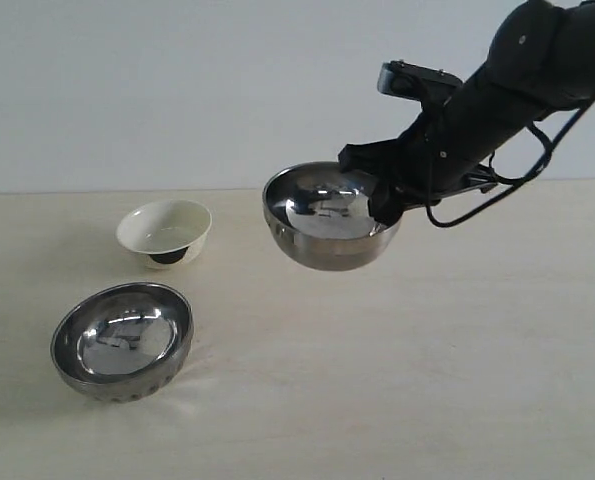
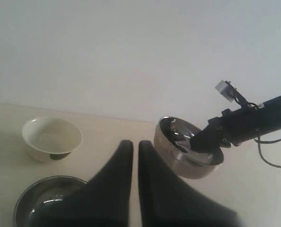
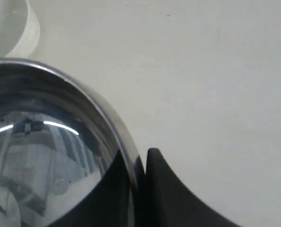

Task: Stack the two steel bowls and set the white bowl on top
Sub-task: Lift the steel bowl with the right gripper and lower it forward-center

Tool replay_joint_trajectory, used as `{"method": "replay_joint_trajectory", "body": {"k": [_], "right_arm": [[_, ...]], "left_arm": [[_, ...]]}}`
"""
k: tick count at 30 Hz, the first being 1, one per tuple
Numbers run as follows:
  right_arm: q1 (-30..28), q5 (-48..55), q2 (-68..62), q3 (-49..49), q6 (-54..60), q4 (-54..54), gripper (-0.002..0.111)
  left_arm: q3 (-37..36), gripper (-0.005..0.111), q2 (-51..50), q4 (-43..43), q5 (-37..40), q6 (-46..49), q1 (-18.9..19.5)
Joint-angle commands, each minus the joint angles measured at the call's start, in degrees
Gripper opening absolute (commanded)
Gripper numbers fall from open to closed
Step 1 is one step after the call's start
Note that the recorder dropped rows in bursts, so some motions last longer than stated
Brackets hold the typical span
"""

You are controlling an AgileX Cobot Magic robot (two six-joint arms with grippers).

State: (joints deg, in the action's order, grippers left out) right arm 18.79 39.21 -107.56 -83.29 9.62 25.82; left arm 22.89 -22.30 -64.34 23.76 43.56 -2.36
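The right gripper (image 1: pixel 382 205) is pinching the rim of the plain steel bowl (image 1: pixel 327 225), holding it above the table (image 1: pixel 427 380), mouth tilting upward. Leftward, the dimpled steel bowl (image 1: pixel 122 340) and the white bowl (image 1: pixel 164 230) are resting mouth-up. The left gripper (image 2: pixel 135 146) is hovering, nearly closed and empty.

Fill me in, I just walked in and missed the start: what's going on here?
The right hand grips a steel bowl by its rim and holds it above the table. The second steel bowl rests on the table, with the white bowl beside it, not touching. The left hand is shut, holding nothing. Nothing is stacked yet.
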Motion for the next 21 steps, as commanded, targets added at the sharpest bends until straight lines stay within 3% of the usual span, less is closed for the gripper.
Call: {"method": "replay_joint_trajectory", "body": {"k": [1, 10, 21], "right_arm": [[-0.43, -4.48, 6.62, 11.12, 1.36, -0.30, 0.000], [0.79, -7.12, 12.08, 24.23, 1.86, 0.39, 0.000], [10.57, -15.36, 11.47, 25.95, -2.08, 0.39, 0.000]], "left_arm": [[-0.31, 0.004, -0.53, -0.55, 0.23, 0.39, -0.21], [-0.31, 0.004, -0.53, -0.55, 2.65, 0.39, -0.21], [-0.31, 0.004, -0.53, -1.12, 3.32, 0.39, -0.21]]}}
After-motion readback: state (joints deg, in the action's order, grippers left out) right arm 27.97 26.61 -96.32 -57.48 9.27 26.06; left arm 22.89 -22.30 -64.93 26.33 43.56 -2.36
